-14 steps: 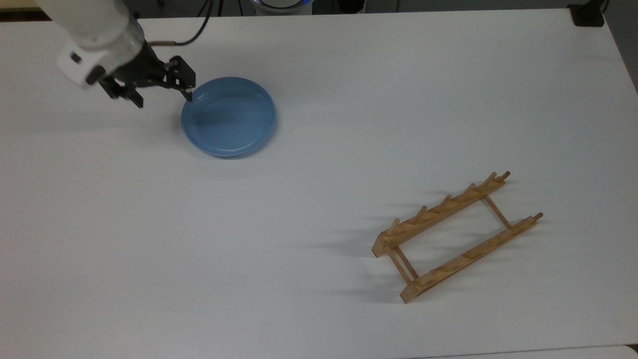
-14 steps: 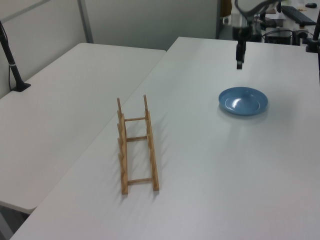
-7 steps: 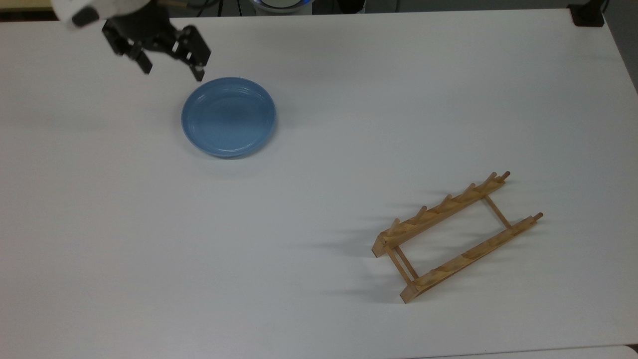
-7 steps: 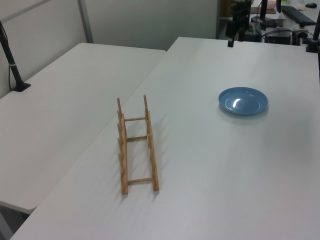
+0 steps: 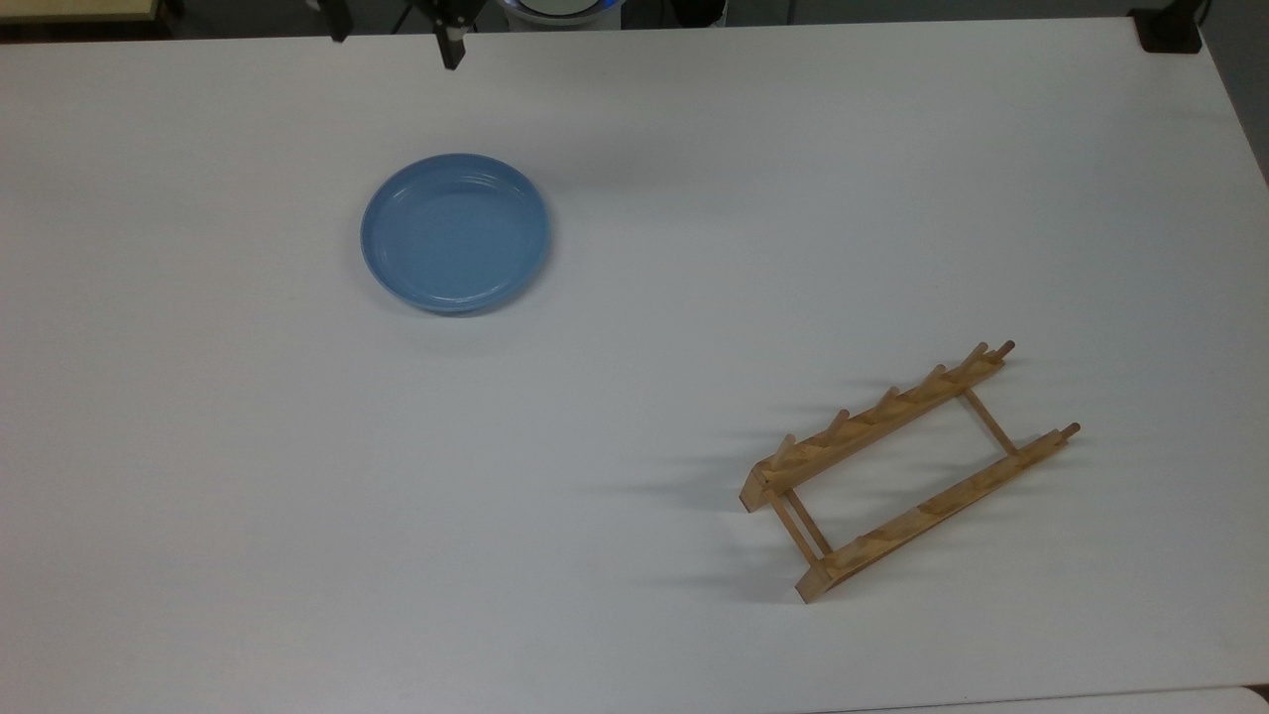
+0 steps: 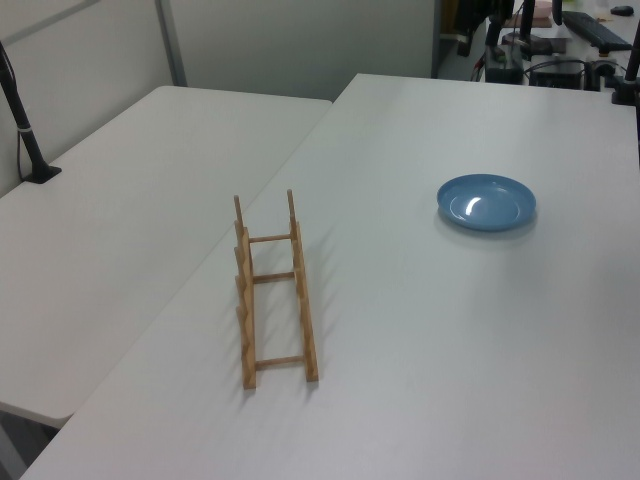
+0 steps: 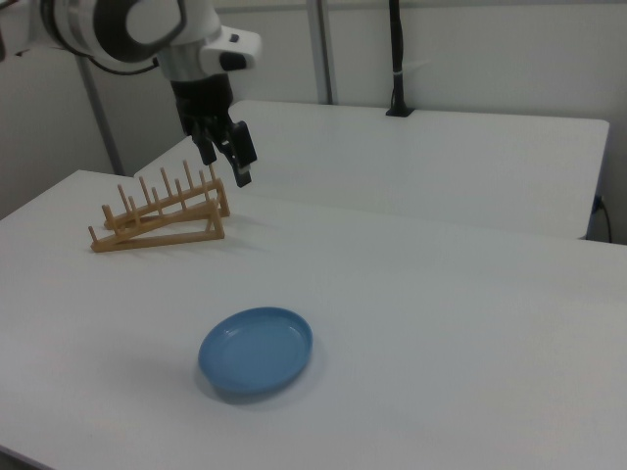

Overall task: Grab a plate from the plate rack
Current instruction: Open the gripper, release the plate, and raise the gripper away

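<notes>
Overhead, the end effector (image 5: 395,35), now cut off at the top view's upper edge, has risen off the plate (image 5: 455,233) lying upper left on the bench (image 5: 634,615), well apart from the plate rack (image 5: 907,469) lower right; in the right view's upper left its fingers (image 7: 242,166) hang spread, gripping nothing.

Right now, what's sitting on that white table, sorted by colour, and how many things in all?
Blue: 1, the plate, lying flat on the table.
Light wood: 1, the plate rack, with nothing in it.
Total: 2.
The gripper hangs in the air above, open and holding nothing.
</notes>
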`<state>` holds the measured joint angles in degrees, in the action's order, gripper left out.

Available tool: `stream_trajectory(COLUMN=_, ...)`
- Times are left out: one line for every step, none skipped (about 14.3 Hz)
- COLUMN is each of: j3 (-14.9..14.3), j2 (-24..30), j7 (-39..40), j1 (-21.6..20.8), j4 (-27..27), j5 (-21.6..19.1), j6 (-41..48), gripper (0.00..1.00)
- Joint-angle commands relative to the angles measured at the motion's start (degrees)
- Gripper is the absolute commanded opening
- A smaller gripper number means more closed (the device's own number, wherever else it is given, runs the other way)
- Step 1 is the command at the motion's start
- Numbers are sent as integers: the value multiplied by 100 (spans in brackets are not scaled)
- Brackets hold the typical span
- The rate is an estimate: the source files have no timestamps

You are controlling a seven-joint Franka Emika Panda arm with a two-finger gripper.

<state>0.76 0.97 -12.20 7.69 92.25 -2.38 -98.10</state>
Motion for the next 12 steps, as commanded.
stream_trajectory(j3=-365, j2=70, j7=-178, j1=-610, j4=100, j5=527, j6=-16, gripper=100)
stream_trajectory(j3=-366, j2=52, j7=-152, j1=-672, j4=100, j5=624, j6=-51, gripper=100)
stream_trajectory(j3=-366, j2=43, j7=-12, j1=-725, j4=117, j5=642, j6=-155, gripper=100)
stream_trajectory(j3=-366, j2=43, j7=189, j1=-743, j4=135, j5=642, j6=-148, gripper=100)
stream_trajectory(j3=-366, j2=35, j7=444, j1=-743, j4=135, j5=608, j6=-148, gripper=100)
stream_trajectory(j3=-366, j2=35, j7=673, j1=-734, j4=135, j5=598, j6=-139, gripper=100)
stream_trajectory(j3=-366, j2=26, j7=779, j1=-734, j4=135, j5=572, j6=-139, gripper=100)
stream_trajectory(j3=-366, j2=26, j7=789, j1=-734, j4=126, j5=572, j6=-130, gripper=100)
stream_trajectory(j3=-366, j2=34, j7=806, j1=-726, j4=126, j5=572, j6=-121, gripper=100)
stream_trajectory(j3=-366, j2=35, j7=807, j1=-725, j4=126, j5=572, j6=-113, gripper=100)
stream_trajectory(j3=-366, j2=35, j7=798, j1=-725, j4=126, j5=563, j6=-113, gripper=100)
stream_trajectory(j3=-366, j2=35, j7=798, j1=-725, j4=126, j5=563, j6=-113, gripper=100)
